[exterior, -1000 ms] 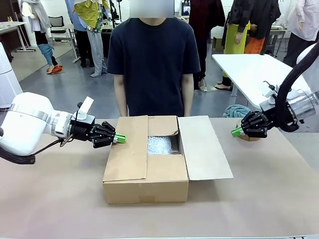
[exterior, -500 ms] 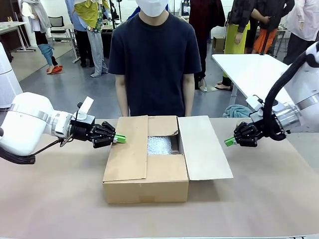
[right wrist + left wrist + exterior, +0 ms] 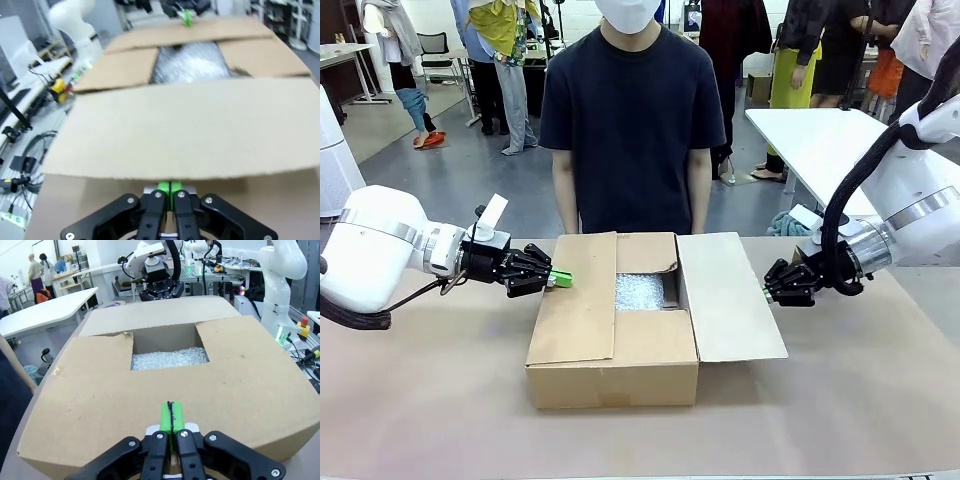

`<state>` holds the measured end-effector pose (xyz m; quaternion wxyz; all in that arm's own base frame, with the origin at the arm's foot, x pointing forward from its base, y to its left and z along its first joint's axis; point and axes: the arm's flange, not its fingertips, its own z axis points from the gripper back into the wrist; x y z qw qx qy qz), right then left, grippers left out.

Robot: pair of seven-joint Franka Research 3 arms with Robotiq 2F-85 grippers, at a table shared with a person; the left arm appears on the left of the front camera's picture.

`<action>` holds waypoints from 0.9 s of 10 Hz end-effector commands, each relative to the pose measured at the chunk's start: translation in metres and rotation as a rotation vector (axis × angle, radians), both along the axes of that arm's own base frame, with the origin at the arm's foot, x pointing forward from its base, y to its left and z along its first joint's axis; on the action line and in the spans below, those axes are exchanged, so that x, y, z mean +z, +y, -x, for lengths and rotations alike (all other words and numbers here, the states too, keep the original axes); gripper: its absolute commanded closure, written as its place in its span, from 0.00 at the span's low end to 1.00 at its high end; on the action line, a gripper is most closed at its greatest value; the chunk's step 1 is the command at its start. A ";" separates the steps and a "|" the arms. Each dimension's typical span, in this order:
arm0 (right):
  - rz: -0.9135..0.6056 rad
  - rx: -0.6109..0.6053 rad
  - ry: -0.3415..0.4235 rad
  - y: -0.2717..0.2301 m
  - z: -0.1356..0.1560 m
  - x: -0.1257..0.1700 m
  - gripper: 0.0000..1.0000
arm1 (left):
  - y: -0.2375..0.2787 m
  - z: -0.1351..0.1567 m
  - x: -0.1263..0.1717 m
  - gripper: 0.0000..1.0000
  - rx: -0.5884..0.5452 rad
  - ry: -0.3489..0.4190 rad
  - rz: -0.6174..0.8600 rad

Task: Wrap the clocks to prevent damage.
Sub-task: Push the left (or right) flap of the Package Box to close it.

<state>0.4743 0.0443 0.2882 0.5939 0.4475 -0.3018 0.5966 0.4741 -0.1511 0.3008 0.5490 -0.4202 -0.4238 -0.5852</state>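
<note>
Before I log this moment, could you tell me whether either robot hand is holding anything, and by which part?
Nothing is held: the left hand and the right hand are both shut empty, each beside a flap of the cardboard box.

The box [image 3: 613, 350] is plain brown cardboard, the bubble wrap [image 3: 640, 290] inside silvery and dimpled; the left gripper [image 3: 562, 279] and right gripper [image 3: 767, 293] are black with green pads; the table [image 3: 440, 400] tan

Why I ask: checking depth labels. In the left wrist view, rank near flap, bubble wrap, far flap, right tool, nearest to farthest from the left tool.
1. Near flap, directly before the left tool.
2. Bubble wrap, down in the opening.
3. Far flap, beyond the opening.
4. Right tool, past that flap's far edge.
</note>
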 end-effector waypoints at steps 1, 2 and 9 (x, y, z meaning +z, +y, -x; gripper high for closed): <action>-0.179 0.013 -0.008 -0.006 -0.006 0.004 0.99 | -0.001 0.001 -0.003 1.00 0.000 0.000 -0.005; -0.227 0.017 -0.017 -0.007 -0.003 0.006 0.99 | -0.001 0.001 -0.003 1.00 0.000 0.000 -0.005; -0.326 -0.058 -0.050 0.047 -0.003 0.005 0.99 | -0.001 0.001 -0.003 1.00 0.000 0.000 -0.005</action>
